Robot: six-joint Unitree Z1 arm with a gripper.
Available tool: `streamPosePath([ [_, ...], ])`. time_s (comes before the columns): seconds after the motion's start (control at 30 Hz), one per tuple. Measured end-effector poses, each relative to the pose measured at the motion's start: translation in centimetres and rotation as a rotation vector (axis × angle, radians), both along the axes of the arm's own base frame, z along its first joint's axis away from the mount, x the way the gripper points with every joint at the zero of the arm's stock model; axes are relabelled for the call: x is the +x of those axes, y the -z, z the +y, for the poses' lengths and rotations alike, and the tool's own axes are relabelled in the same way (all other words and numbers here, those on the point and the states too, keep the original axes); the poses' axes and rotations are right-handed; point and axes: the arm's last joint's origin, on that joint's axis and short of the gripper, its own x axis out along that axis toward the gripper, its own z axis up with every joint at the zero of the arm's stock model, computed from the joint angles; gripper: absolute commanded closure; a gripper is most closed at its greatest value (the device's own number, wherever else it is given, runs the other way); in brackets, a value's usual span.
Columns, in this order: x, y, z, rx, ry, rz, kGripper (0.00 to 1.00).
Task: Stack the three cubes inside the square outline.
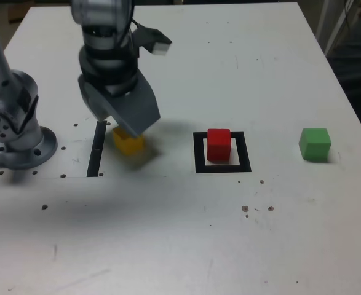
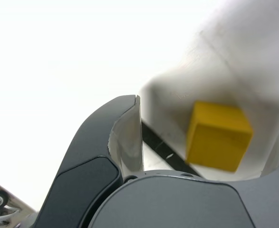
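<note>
The yellow cube [image 1: 130, 143] sits on the white table, left of centre in the exterior view. My gripper [image 1: 123, 123] hangs just over it, open, jaws tilted down around its top. In the wrist view the yellow cube [image 2: 218, 135] lies between the spread jaws of the gripper [image 2: 214, 116], with a gap to the dark finger [image 2: 125, 137]. The red cube [image 1: 218, 144] stands inside the square outline [image 1: 222, 166] at mid-table. The green cube [image 1: 315, 144] rests alone toward the exterior view's right.
A thin black strip [image 1: 96, 149] lies just left of the yellow cube in the exterior view. The arm's base [image 1: 17, 132] is bolted at the left edge. The table [image 1: 180, 233] carries small dark specks.
</note>
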Motion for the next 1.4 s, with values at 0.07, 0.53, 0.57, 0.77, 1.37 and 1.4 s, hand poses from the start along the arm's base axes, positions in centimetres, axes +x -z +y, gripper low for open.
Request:
streamPosePath([
  [0.07, 0.3, 0.4, 0.0, -0.001, 0.0, 0.0, 0.05],
  [0.53, 1.0, 1.5, -0.2, -0.015, -0.021, 0.0, 0.49],
  [0.57, 1.1, 1.5, -0.2, -0.016, -0.019, -0.007, 0.53],
  [0.77, 1.4, 1.7, -1.0, -0.037, 0.012, -0.038, 0.66],
  [1.37, 1.4, 1.3, -1.1, -0.039, -0.005, -0.046, 0.7],
  [1.4, 1.6, 1.0, -1.1, -0.039, -0.013, -0.05, 0.7],
])
